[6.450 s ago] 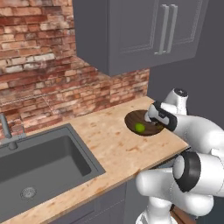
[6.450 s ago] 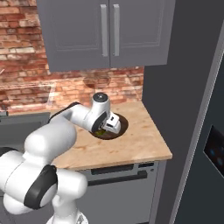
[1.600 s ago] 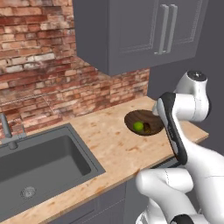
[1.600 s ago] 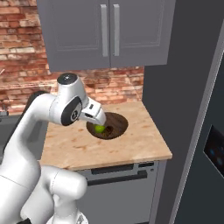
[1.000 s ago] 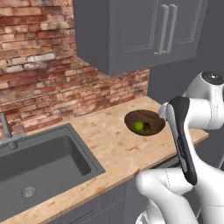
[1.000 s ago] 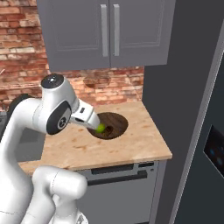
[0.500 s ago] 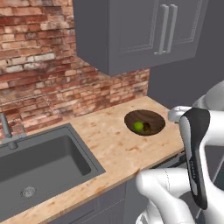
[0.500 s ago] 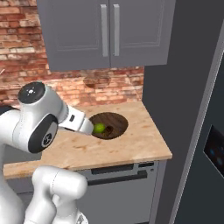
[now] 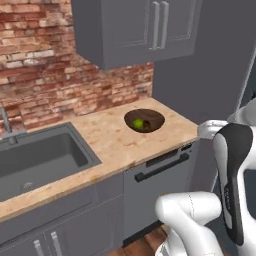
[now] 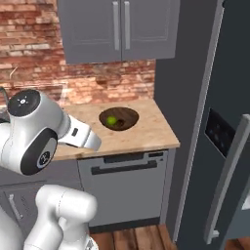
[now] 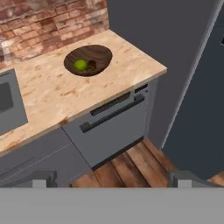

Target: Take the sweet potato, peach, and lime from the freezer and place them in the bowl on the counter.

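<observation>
Both base views looked forward and down from behind the arm — sharing the counter (image 9: 115,145) and bowl (image 10: 119,118); the hand view looked down from closer in.

Even, diffuse rendered light fills all three views, without glare. A soft shadow darkens the red brick wall (image 9: 60,85) beneath the grey wall cabinets (image 9: 135,30). Edges look slightly soft and low-resolution.
</observation>
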{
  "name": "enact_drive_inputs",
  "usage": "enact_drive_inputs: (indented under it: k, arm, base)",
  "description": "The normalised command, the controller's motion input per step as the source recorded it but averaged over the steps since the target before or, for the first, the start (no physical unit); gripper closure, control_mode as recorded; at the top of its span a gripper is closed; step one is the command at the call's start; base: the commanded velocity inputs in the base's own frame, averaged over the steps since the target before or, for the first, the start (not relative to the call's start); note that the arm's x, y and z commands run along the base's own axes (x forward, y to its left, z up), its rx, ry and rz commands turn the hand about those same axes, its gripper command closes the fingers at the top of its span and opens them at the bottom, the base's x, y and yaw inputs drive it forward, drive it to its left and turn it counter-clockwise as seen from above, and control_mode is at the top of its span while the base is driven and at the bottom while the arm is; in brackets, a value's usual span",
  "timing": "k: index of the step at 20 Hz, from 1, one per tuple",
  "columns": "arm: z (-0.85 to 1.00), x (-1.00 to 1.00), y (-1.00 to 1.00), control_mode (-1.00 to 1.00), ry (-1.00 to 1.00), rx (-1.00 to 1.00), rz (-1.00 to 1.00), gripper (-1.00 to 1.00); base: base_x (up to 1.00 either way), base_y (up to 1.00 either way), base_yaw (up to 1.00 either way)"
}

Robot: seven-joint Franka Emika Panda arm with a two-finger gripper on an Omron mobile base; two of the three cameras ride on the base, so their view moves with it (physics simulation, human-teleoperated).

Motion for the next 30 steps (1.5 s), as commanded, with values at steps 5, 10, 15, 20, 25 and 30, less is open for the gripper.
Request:
enact_drive_inputs:
  k: [5,10,15,20,25,30]
  arm:
    - [0.0,0.0,0.0,1.0,0.0,0.0,0.0,-1.0]
    - [0.0,0.0,0.0,1.0,0.0,0.0,0.0,-1.0]
    - [0.0,0.0,0.0,1.0,0.0,0.0,0.0,-1.0]
    - [0.0,0.0,0.0,1.0,0.0,0.0,0.0,-1.0]
    - [0.0,0.0,0.0,1.0,0.0,0.0,0.0,-1.0]
    - [0.0,0.0,0.0,1.0,0.0,0.0,0.0,-1.0]
  base:
    - [-1.0,-0.04,0.0]
    - [-0.75,-0.6,-0.02]
    - [-0.05,-1.0,-0.02]
    - [0.16,-1.0,0.0]
    - [0.27,-1.0,0.0]
    - [0.3,-1.0,0.02]
